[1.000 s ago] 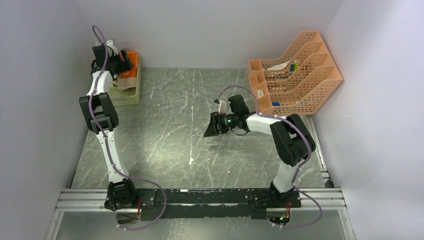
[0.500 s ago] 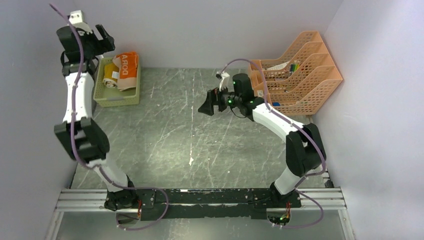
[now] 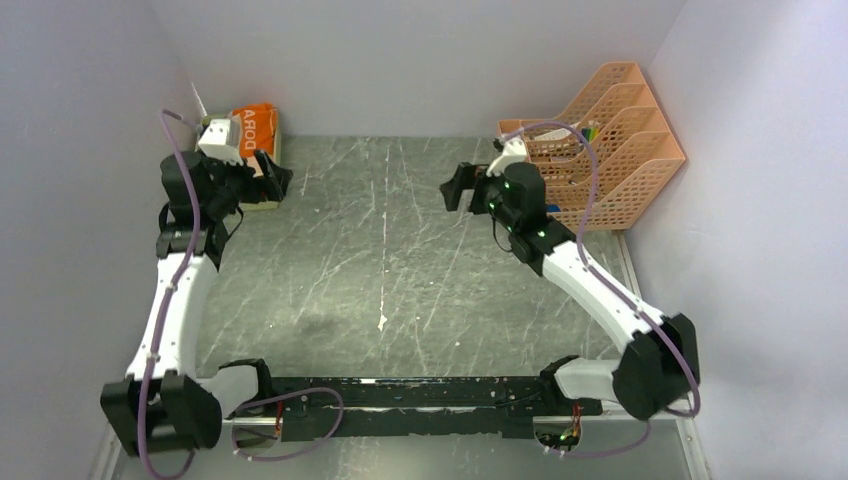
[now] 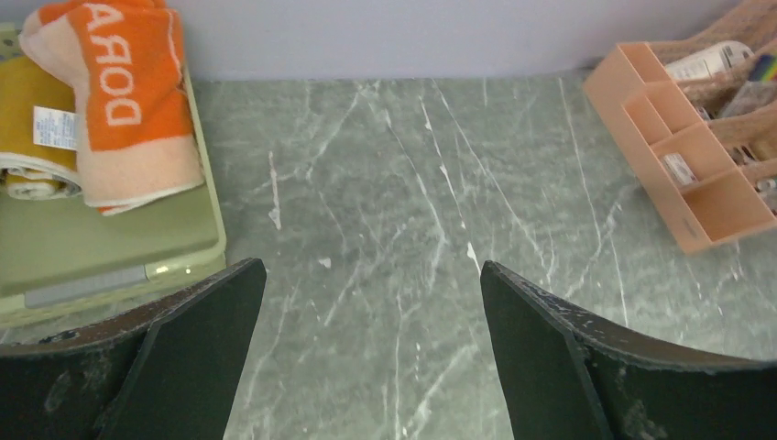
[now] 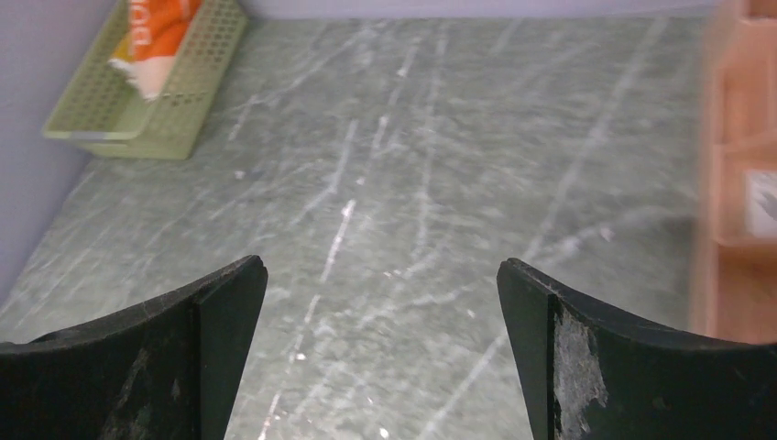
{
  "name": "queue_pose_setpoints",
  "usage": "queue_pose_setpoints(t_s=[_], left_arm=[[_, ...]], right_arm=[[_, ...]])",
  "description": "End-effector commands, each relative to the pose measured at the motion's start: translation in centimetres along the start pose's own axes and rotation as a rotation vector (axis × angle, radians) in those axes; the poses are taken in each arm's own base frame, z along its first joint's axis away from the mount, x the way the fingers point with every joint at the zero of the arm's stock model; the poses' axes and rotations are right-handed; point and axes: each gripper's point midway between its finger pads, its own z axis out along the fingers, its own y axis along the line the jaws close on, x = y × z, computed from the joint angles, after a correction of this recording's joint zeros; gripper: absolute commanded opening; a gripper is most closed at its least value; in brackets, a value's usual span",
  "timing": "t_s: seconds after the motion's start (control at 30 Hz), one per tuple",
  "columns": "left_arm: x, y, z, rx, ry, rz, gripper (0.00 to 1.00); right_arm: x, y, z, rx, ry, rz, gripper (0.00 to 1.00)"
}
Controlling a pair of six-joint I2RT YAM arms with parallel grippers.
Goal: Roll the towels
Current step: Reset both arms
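The orange towel (image 4: 128,101) with white lettering lies rolled in the green mesh basket (image 4: 206,240) at the back left. The mustard-yellow towel (image 4: 35,119) lies rolled beside it on its left. In the top view only the orange towel (image 3: 250,122) shows; my left arm hides the mustard one. My left gripper (image 3: 264,180) is open and empty, just in front of the basket, over bare table (image 4: 371,268). My right gripper (image 3: 456,186) is open and empty above the table's back middle (image 5: 381,267), next to the file rack. The orange towel (image 5: 160,37) shows far off in the right wrist view.
The peach file rack (image 3: 590,150) with small items stands at the back right, close to my right wrist; it also shows in the left wrist view (image 4: 705,174). Walls close in the left, back and right sides. The grey marbled table (image 3: 380,260) lies between the arms.
My left arm has come up from low over the basket to just in front of it. My right gripper has moved back and right, toward the file rack. Both stayed open.
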Motion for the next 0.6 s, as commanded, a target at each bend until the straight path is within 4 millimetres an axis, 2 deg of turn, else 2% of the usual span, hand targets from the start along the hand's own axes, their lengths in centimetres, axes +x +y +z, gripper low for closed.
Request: queue_pose_setpoints(t_s=[0.0, 0.17, 0.57], left_arm=[[0.7, -1.9, -2.6, 0.062, -0.02, 0.061, 1.0], [1.6, -2.3, -3.2, 0.075, -0.018, 0.054, 1.0], [2.0, -2.5, -3.3, 0.091, -0.028, 0.057, 1.0]], right_arm=[[0.3, -4.6, -3.4, 0.226, -0.086, -0.015, 1.0], [-0.1, -5.5, -5.2, 0.272, -0.138, -0.015, 1.0], [-0.7, -5.5, -5.2, 0.267, -0.174, -0.028, 1.0]])
